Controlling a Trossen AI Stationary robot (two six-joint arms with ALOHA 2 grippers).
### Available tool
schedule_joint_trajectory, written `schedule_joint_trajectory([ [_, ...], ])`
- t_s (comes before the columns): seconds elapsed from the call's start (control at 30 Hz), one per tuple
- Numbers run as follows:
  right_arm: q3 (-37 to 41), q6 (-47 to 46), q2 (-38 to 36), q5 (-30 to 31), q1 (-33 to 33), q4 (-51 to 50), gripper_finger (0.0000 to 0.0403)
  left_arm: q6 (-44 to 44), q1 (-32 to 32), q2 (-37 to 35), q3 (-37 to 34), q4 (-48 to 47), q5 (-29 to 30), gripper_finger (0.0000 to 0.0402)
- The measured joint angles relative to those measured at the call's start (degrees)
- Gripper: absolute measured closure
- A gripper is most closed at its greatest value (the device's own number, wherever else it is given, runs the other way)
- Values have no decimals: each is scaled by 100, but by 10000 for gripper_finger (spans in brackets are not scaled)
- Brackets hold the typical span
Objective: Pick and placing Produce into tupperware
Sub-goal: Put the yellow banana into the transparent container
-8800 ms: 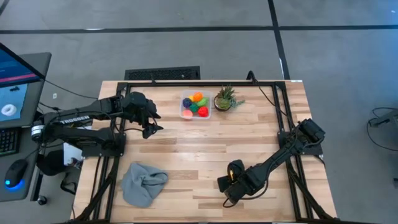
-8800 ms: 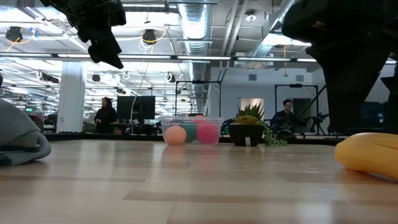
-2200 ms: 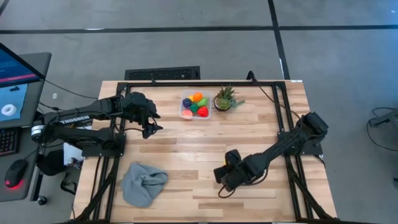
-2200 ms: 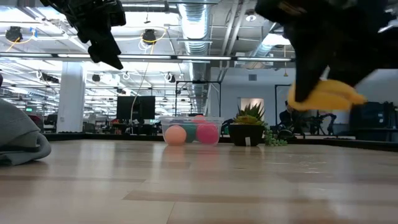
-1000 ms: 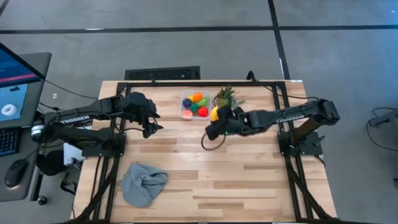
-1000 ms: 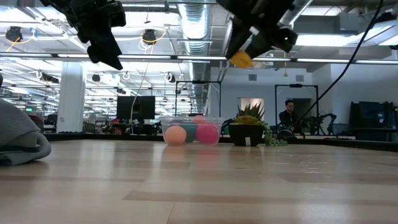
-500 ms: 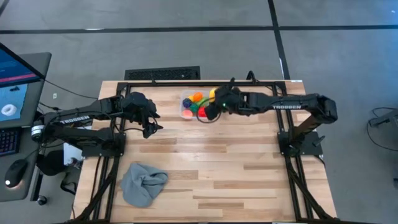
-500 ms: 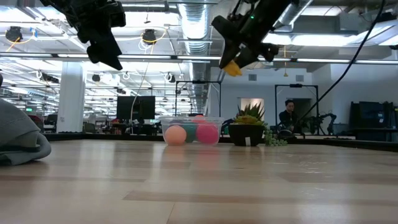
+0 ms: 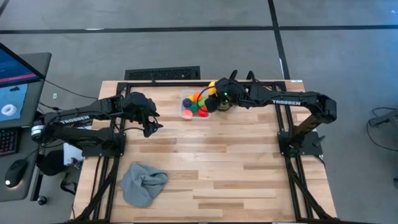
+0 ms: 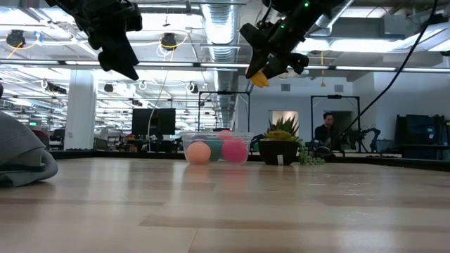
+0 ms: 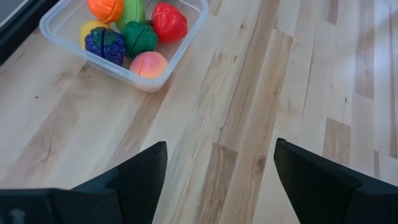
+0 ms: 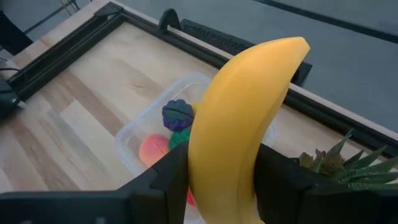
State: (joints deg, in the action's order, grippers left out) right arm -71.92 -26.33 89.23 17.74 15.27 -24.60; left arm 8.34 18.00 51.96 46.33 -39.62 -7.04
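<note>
Between right gripper [image 12: 214, 180] fingers: banana [image 12: 239, 118], above tupperware [image 12: 134, 140].

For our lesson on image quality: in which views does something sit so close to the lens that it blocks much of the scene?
Right wrist view: the banana fills the middle, hiding part of the tupperware. Low view: the grey cloth bulges in at the edge.

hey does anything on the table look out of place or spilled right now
Nothing is spilled or damaged. The one stray thing is a crumpled grey cloth on the near left of the table, far from the tupperware, which has nothing to do with sorting produce.
</note>
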Motion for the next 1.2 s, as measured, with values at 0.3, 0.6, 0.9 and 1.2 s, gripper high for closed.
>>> schedule_joint_trajectory([
  [0.3,0,90,0,-44,-4,-6,229,52,0,0,0,4,95,117],
  [0.6,0,140,0,-191,-24,29,217,151,0,0,0,9,152,117],
  [0.9,0,632,0,-537,53,313,231,302,-35,0,0,11,293,117],
  [1.2,0,689,201,-963,307,641,217,581,-392,-2,0,11,816,117],
])
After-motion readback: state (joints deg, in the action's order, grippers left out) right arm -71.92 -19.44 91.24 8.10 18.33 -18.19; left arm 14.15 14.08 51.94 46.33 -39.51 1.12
